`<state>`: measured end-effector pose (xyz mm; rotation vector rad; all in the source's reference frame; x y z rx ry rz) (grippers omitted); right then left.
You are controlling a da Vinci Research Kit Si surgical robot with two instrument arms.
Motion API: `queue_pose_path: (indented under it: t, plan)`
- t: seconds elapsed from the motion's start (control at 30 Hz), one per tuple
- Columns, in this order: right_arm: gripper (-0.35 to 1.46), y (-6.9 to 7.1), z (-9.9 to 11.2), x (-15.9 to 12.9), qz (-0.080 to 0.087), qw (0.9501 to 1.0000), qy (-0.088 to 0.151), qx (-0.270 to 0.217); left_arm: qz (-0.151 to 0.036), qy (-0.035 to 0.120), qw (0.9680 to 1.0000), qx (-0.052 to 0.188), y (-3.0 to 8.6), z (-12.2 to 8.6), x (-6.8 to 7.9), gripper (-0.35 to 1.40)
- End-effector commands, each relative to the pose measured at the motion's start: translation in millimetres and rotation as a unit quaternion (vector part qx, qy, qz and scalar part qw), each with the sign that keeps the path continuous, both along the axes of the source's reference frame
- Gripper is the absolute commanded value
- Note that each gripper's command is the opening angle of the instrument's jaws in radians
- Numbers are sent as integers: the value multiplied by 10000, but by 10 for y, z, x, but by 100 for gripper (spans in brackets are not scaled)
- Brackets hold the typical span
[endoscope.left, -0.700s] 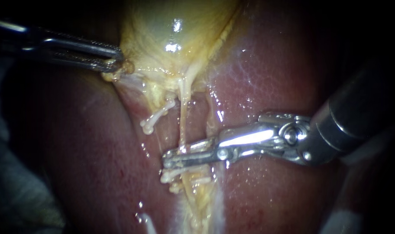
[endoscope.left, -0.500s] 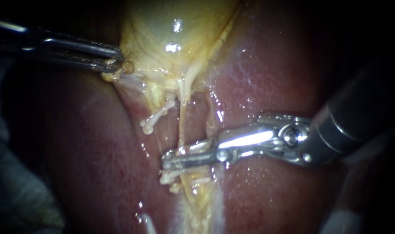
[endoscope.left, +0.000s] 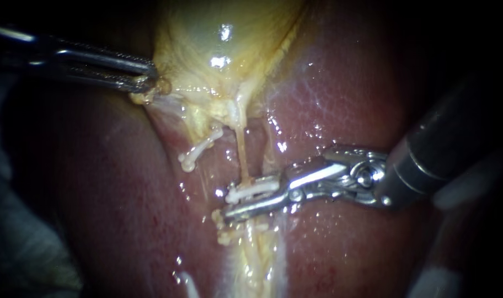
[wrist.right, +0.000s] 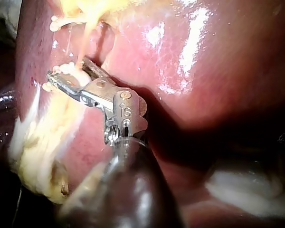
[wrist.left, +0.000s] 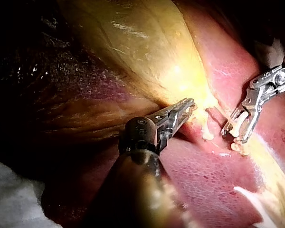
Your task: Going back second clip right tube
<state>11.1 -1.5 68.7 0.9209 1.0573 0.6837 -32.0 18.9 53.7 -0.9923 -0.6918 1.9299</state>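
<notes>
**Right jaws draw back, baring a white clip on the right tube**

The liver (endoscope.left: 345,110) and the yellow gallbladder (endoscope.left: 207,33) lie as they did half a second ago. The left instrument (endoscope.left: 146,77) has not moved and keeps its jaws clamped on the gallbladder's lower edge. The right instrument (endoscope.left: 235,205) has slid back toward its own side. Its jaws stand slightly apart, gripping nothing, with the right tube (endoscope.left: 242,157) between them. A white clip (endoscope.left: 252,189), earlier covered by the jaws, now shows across that tube. A lower clip (endoscope.left: 224,238) sits just below the jaws.
</notes>
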Motion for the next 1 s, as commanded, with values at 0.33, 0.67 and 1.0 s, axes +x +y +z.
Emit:
queue_pose_path:
  t: [0.33,0.67,1.0]
  plan:
    - [50,9,-32,-40,-104,9909,40,-1338,3,0,10000,-1,0,0,2,-35]
    - [50,26,-94,-97,-281,9594,-235,-2798,4,-1,10000,0,0,0,2,-35]
    - [50,24,-105,-106,-370,9522,-154,-3030,-12,29,10000,-71,-6,30,-9,-35]
